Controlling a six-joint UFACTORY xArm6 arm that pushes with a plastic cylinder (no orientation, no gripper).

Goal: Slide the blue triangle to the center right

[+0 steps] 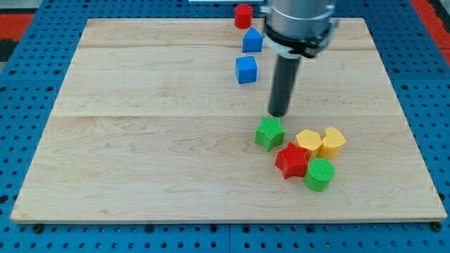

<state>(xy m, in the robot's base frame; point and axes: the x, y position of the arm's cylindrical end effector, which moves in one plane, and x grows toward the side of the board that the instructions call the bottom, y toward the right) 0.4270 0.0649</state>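
The rod's tip (278, 114) stands just above the green star-shaped block (269, 133), which blocks any move toward the view's bottom. Below and right of the tip, a tight cluster closes that way: the red star-shaped block (292, 160), the yellow hexagonal block (308, 142), the yellow heart-like block (332, 141) and the green round block (319, 174). Up and to the left of the tip sits the blue cube (246, 69), with the blue triangle (252, 41) and the red cylinder (242, 15) beyond it. Straight left and straight right of the tip, the pale wooden board (140, 140) lies open.
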